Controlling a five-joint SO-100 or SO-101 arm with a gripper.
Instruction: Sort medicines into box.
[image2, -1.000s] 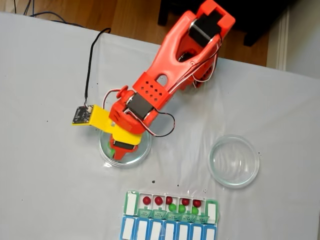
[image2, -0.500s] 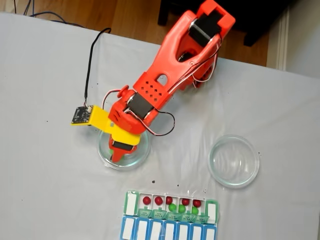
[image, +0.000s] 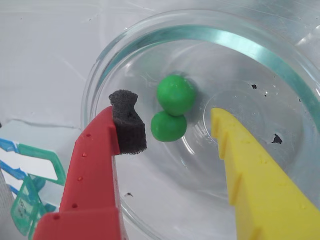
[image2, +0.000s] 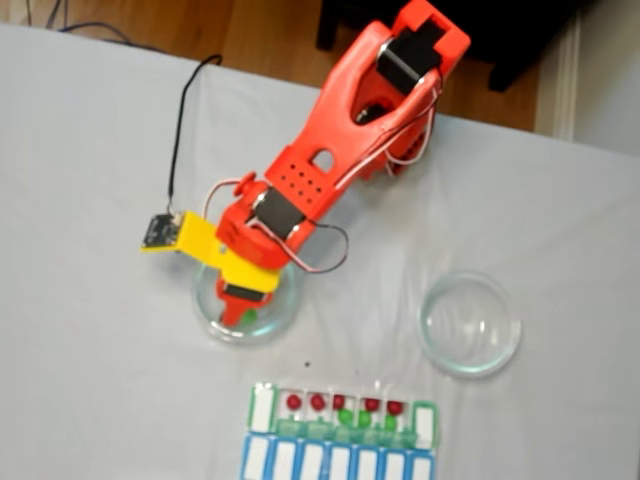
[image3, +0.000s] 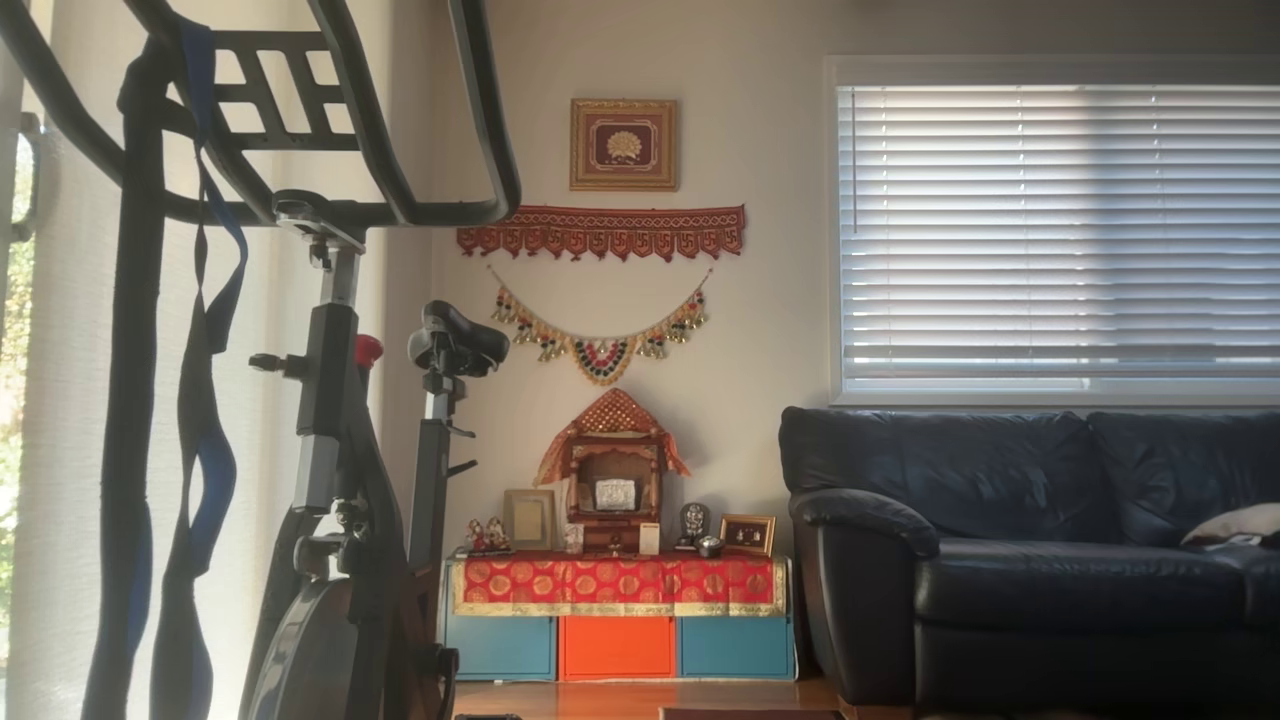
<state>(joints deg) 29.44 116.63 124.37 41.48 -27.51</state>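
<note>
Two bright green medicines lie touching in the left glass dish (image: 250, 45), one (image: 175, 95) farther off and one (image: 168, 126) nearer. My gripper (image: 172, 125) is open down inside the dish. Its red finger with a black foam pad (image: 127, 120) is left of the nearer ball and its yellow finger (image: 222, 130) right of it. In the fixed view the gripper (image2: 240, 312) reaches into that dish (image2: 205, 310). The box (image2: 262, 408) lies at the table's near edge. Its open row holds several red balls (image2: 293, 401) and some blurred green ones (image2: 348, 418).
A second glass dish (image2: 470, 323) stands at the right, with nothing in it. The orange arm (image2: 350, 120) comes in from the table's far side, and a black cable (image2: 180, 130) runs to the wrist camera. A corner of the box's green lids (image: 30, 200) shows at the wrist view's lower left.
The gripper has shifted slightly down and left in the fixed view, deeper into the left dish. The dish has slid a little with it.
</note>
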